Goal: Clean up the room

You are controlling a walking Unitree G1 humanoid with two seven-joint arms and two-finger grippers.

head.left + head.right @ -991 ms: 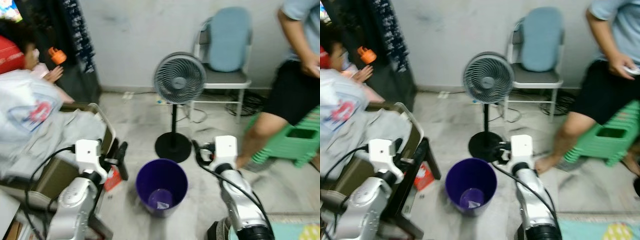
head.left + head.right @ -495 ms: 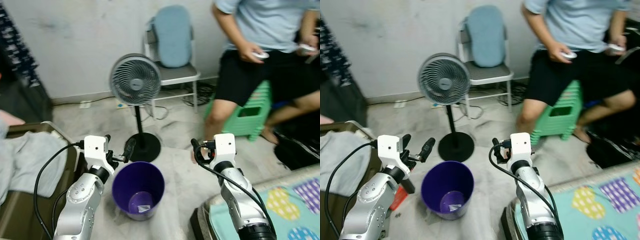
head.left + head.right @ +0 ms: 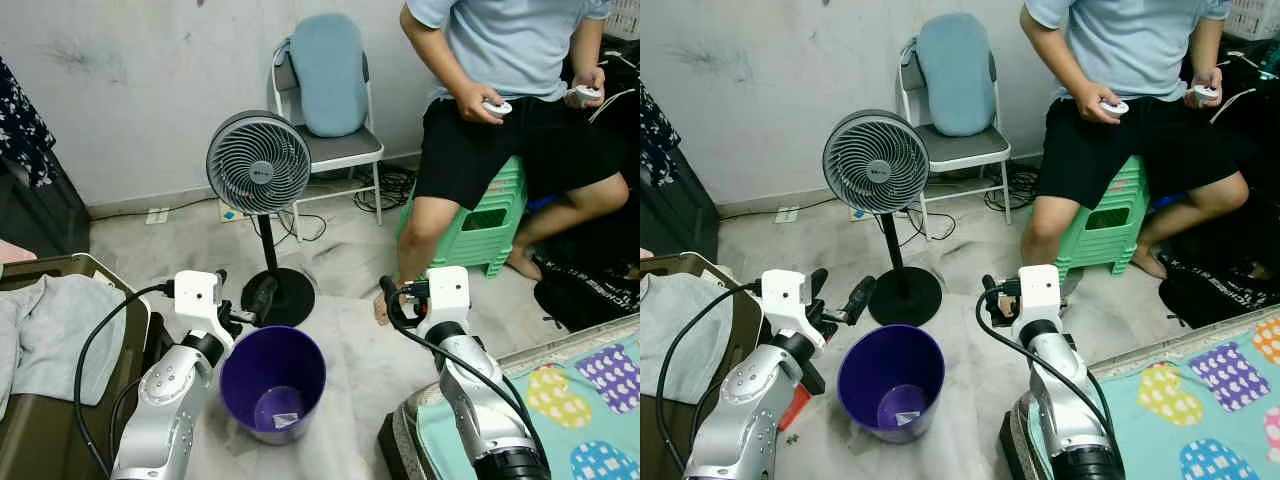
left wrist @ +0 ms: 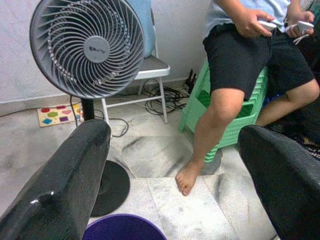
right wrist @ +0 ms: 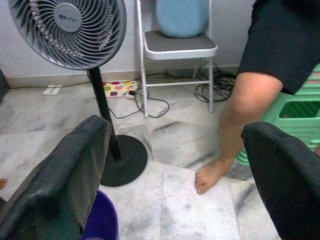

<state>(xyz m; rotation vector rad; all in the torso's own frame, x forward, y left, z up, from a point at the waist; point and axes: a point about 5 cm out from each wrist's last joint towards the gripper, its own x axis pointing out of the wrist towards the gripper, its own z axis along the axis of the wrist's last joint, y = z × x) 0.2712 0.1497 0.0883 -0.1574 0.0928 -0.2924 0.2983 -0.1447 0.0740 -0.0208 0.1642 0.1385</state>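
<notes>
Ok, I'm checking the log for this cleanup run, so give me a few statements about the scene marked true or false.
1. The purple bin stands upright on the floor between the two arms. True.
2. The left tool is shut on a piece of trash. False: its fingers are apart and hold nothing.
3. The standing fan is in front of the white chair. True.
4. The bin is completely empty. False: a small pale scrap lies at its bottom.
5. The person sits on a green stool. True.
6. The right tool grips the fan's pole. False: it is open and holds nothing.
</notes>
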